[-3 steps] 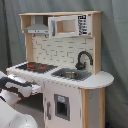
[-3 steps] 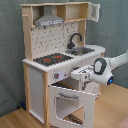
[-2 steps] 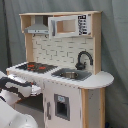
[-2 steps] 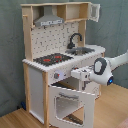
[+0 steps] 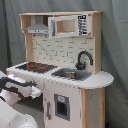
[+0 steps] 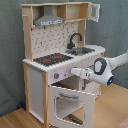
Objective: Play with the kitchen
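Kitchen [image 6: 55, 55] is standing against the grey backdrop, with its oven door [image 6: 70, 102] hanging open below the hob [image 6: 52, 59] in the second exterior view. Gripper [image 6: 75, 73] is sitting at the front panel just under the hob's edge, by the knobs [image 6: 56, 76]. Compared with a second ago, the gripper has turned a little at the wrist: hand and door are holding the same place. Probably working a knob or pausing. Can't tell whether the fingers are apart or together.

The kitchen [image 6: 47, 75] looks like matt white-painted board with pale bare-wood edges. Its sink [image 5: 71, 74] is dull grey, beside a glossy black faucet [image 5: 83, 58].
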Available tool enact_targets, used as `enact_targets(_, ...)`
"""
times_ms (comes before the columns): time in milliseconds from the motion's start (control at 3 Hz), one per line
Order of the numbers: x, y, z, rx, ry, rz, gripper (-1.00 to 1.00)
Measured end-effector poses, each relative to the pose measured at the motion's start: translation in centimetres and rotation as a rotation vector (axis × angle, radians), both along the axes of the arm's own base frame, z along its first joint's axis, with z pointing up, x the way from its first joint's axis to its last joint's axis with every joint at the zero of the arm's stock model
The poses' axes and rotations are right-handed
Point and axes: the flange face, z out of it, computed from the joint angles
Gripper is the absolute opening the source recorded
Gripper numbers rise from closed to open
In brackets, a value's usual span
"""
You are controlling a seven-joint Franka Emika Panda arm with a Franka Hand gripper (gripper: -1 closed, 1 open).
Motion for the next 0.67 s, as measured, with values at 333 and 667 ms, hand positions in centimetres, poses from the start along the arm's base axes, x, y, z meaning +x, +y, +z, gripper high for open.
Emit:
enact_targets(333,0.01,-0.01,0.0,0.117,0.005,0.0,-1.0)
enact_targets(667,0.01,-0.01,0.0,0.245,0.011,-0.001,-1.0)
